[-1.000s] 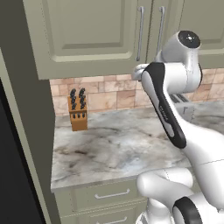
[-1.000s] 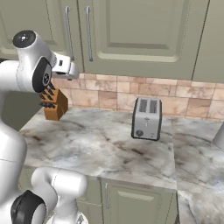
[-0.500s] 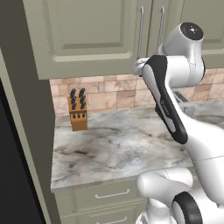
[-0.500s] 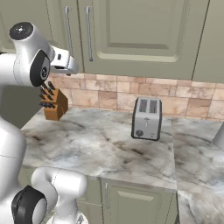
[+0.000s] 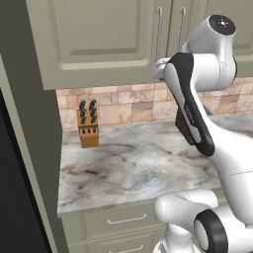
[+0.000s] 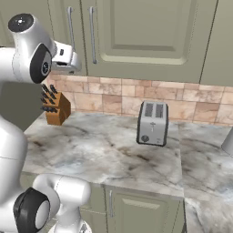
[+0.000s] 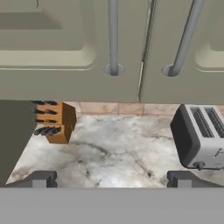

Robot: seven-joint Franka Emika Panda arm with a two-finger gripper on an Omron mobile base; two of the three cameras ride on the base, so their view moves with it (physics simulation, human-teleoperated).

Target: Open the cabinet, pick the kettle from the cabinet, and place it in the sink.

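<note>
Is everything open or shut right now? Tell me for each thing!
cabinet: both doors shut, handles untouched.
gripper: open, holding nothing, facing the two handles.
toaster: upright on the counter, slots empty.
knife block: upright, knives in.
drawer: shut.

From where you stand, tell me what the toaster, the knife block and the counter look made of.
Toaster: likely brushed metal, silver-grey with a dull sheen, dark slots. Knife block: looks like wood, matte orange-brown, holding black handles. Counter: marble-like stone, pale with grey veins, smooth.
</note>
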